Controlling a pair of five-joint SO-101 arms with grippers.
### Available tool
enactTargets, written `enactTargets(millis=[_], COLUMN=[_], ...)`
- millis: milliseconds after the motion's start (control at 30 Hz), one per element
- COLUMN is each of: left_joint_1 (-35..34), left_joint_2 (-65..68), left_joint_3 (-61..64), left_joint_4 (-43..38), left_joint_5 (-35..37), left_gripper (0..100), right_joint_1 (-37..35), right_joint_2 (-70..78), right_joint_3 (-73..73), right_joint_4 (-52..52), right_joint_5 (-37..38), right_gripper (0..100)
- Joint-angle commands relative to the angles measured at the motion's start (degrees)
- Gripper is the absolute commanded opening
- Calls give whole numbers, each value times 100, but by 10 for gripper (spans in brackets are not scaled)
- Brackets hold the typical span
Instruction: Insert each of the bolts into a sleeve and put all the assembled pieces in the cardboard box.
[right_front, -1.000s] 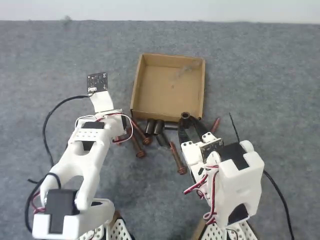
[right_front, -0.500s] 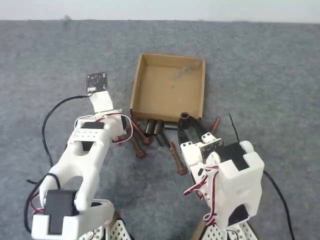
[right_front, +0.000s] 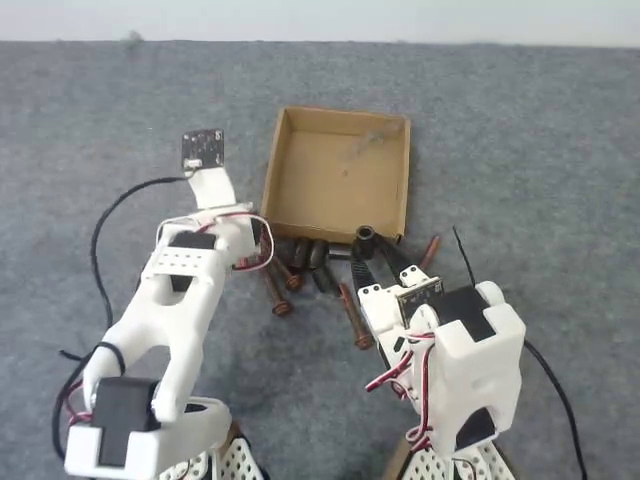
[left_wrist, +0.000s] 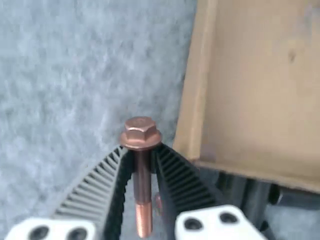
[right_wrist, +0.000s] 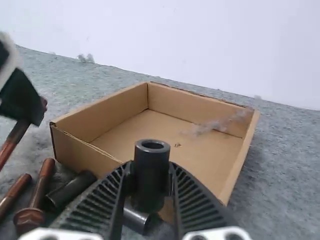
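Left end effector (left_wrist: 141, 152) clamps a bolt (left_wrist: 143, 182) lengthwise, head outward; right end effector (right_wrist: 150, 167) grips a sleeve (right_wrist: 150, 176) upright, bore upward

The cardboard box (right_front: 272, 170) is shallow, brown and open-topped, and lies at the far centre. One copper bolt (left_wrist: 142, 137) with a hex flange head is clamped by its shank in the left gripper (left_wrist: 141, 152), just left of the box's near-left corner. One black sleeve (right_wrist: 151, 152) stands upright in the right gripper (right_wrist: 149, 167), bore up, just near of the box's near wall. Three loose bolts (right_front: 354, 315) and a few loose sleeves (right_front: 318, 254) lie flat along the box's near side. A fourth bolt (right_front: 430, 250) lies by its near-right corner.
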Motion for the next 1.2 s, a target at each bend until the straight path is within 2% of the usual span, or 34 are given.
enactTargets(millis=[0, 300, 433, 767, 1167], left_joint_1=[62, 79, 97, 905, 1820], left_joint_2=[-378, -387, -888, -2875, -4185], left_joint_3=[-629, -1191, -1086, -479, -57], left_joint_4=[-185, -185, -185, -185, -185], left_joint_5=[-26, -26, -26, -18, -18], left_gripper=[13, 13, 13, 13, 13], right_joint_1=[-4, 4, 4, 4, 4], right_joint_2=[-382, -409, -409, -391, -391], right_joint_3=[167, 167, 167, 167, 167], right_joint_4=[-136, -136, -136, -136, -136], right_joint_5=[-35, -26, -26, -26, -26], right_gripper=[6, 6, 6, 6, 6])
